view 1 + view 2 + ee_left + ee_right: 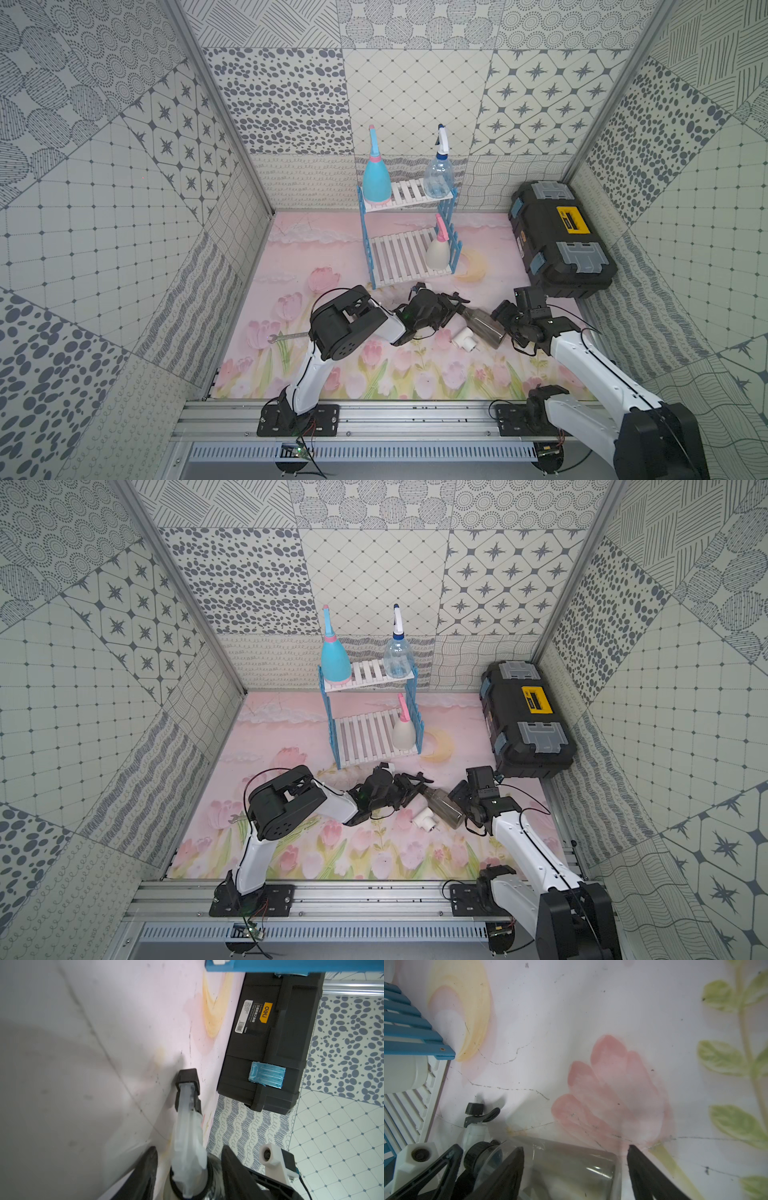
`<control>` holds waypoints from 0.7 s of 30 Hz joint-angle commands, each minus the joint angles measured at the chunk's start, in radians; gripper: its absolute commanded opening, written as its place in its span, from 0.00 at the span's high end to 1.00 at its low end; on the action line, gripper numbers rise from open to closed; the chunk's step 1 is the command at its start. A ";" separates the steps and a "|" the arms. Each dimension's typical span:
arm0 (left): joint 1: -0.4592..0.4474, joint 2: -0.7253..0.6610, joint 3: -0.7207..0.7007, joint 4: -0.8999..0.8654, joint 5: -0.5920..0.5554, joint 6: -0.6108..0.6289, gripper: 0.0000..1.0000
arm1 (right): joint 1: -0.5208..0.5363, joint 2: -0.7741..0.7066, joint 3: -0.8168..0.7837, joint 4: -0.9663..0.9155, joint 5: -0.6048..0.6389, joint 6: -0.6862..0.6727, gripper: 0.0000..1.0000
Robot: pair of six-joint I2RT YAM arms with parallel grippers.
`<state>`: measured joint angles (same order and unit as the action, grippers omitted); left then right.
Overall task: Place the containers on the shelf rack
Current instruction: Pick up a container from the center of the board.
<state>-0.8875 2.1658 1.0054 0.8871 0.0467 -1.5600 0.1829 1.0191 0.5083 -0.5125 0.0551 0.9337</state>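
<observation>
The dark bottle [482,326] lies on its side near the rack's [395,257] front; left gripper [189,1147] flanks its neck, right gripper [575,1147] straddles its body; whether either grips, I cannot tell; a loose pinch could let it roll.

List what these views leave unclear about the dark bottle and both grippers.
- Left gripper: the left wrist view's edge cuts off its contact with the smoky bottle.
- Right gripper: jaws flank the bottle's body; contact cut off by the right wrist view's edge.
- Wrench: partly hidden behind the left arm in both top views.
</observation>
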 commanded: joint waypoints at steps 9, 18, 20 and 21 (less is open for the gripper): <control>0.011 0.052 0.064 -0.021 -0.026 -0.017 0.57 | 0.003 -0.015 -0.017 0.038 -0.004 0.004 0.21; 0.011 0.030 0.075 -0.042 -0.028 0.036 0.83 | 0.002 -0.032 -0.020 0.043 -0.005 -0.001 0.21; 0.011 0.005 0.070 -0.041 -0.036 0.067 0.86 | 0.001 -0.055 -0.015 0.042 0.002 -0.005 0.20; 0.011 -0.012 0.064 -0.040 -0.045 0.079 0.87 | 0.001 -0.069 -0.010 0.041 0.005 -0.010 0.18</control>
<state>-0.8822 2.1998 1.0702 0.8436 0.0261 -1.5566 0.1829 0.9890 0.4953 -0.4965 0.0525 0.9329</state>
